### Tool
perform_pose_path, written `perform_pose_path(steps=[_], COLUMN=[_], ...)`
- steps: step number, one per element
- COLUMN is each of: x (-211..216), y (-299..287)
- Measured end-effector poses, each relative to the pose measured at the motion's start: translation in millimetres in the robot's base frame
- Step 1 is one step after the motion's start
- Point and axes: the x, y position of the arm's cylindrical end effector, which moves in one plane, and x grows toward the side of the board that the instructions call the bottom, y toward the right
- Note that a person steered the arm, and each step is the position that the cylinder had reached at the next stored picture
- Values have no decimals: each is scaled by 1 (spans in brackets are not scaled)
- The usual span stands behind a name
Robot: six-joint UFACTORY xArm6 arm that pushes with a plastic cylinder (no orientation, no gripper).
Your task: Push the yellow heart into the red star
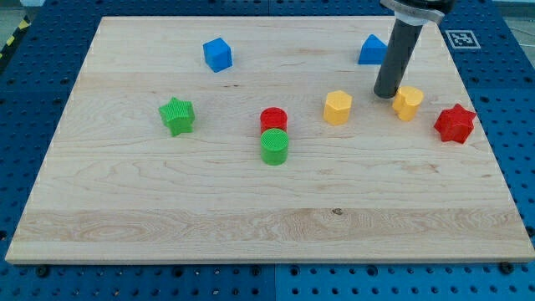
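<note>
Presently my tip (387,94), the lower end of the straight dark rod, rests on the pale wooden bench (167,217) just to the view's left of the small yellow heart-shaped block (408,103), at or very near its upper-left edge; actual contact cannot be confirmed. No pincer is fitted to this arm, so no spread or pressed-together state applies. The yellow heart lies toward the view's right side of the bench, with the red star-shaped block (455,124) near it, to its right and slightly lower, the two apart. The heart is a squat ribbed piece, its notch indistinct. Behind the rod, toward the view's top, sits a blue block (372,51), partly hidden. Left of my tip stands a yellow hexagonal block (338,108). Further left, a red cylinder (273,119) touches a green cylinder (274,146) below it. A green star (177,115) and a blue cube (217,54) lie well apart on the left half.
</note>
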Motion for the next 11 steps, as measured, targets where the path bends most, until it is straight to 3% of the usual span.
perform_pose_path(steps=[2, 11], x=[4, 36], y=[-12, 43])
